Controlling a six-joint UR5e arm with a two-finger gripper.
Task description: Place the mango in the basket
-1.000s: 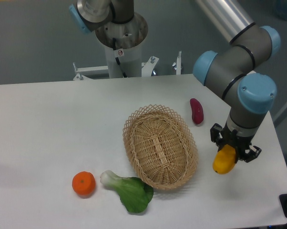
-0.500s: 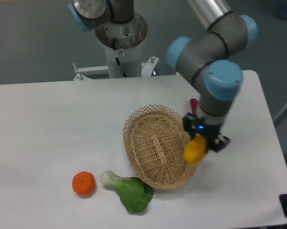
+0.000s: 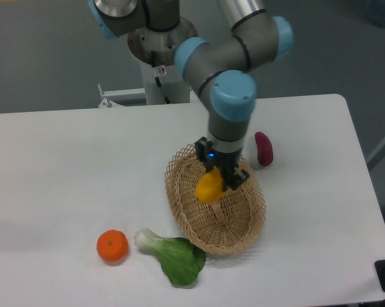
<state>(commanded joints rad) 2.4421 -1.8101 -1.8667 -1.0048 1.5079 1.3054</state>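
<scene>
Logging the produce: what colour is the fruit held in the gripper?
Yellow-orange; the mango shows clearly in the fixed camera view, above the basket.

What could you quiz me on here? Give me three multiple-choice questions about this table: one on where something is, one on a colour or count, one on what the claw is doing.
1. Where is the mango?
A. Lying on the table beside the tangerine
B. Held over the inside of the basket
C. Next to the sweet potato

2. How many loose food items lie on the table outside the basket?
A. One
B. Three
C. Five

3. What is the gripper doing?
A. Clamped on the mango
B. Open and empty
C. Gripping the basket rim

Answers:
1. B, the yellow fruit hangs in the claw above the basket's woven floor.
2. B, the tangerine, the leafy green and the sweet potato all rest on the table.
3. A, its fingers close around the mango's upper end.
</scene>
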